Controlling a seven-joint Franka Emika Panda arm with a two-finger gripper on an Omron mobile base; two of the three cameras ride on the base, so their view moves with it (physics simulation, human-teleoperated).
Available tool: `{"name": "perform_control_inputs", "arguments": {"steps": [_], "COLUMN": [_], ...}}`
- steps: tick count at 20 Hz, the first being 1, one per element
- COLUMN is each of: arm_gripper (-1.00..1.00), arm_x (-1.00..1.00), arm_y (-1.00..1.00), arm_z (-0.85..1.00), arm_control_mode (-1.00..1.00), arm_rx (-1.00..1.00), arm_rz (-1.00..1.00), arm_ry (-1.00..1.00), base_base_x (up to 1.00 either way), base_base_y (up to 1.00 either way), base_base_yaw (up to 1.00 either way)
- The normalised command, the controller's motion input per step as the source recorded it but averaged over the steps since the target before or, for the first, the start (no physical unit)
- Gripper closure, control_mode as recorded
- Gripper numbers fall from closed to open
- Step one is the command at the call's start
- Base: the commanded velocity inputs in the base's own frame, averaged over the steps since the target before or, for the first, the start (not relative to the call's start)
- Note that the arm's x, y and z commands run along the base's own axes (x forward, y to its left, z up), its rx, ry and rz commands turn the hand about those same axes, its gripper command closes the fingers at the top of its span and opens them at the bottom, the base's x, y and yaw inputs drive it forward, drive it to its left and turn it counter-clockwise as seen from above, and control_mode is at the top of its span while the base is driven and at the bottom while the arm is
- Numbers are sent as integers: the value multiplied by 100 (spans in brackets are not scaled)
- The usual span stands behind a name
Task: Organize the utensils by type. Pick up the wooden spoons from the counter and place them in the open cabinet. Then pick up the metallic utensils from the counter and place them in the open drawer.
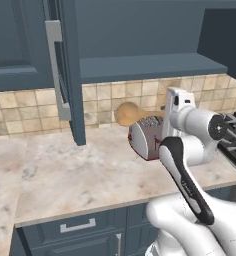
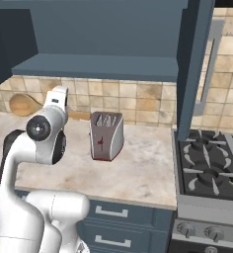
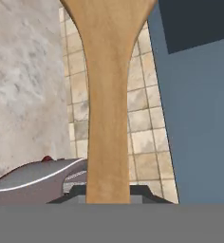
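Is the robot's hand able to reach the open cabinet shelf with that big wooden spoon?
Probably yes. The hand grips the wooden spoon just under the cabinet shelf, whose door stands open. Nothing blocks the way up.

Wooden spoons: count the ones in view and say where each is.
1. The wooden spoon is held off the counter by the gripper, bowl pointing left along the backsplash, just behind the toaster. Others may be hidden behind the arm.
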Motion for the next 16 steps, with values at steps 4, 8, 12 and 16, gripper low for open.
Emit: {"name": "perform_control_inputs", "arguments": {"steps": [4, 8, 12, 16], "arm_gripper": [100, 100, 100, 100], "arm_x": [47, 57, 68, 76], "arm_y": [0, -3, 0, 1], "arm_z": [79, 76, 60, 50], "arm_control_mode": [-100, -100, -100, -100], "arm_rx": [-1, 0, 0, 0], "arm_rz": [0, 0, 0, 0], "arm_ry": [-1, 7, 5, 0], "base_base_x": [0, 0, 0, 0], "base_base_y": [0, 0, 0, 0], "base_base_yaw": [0, 0, 0, 0]}}
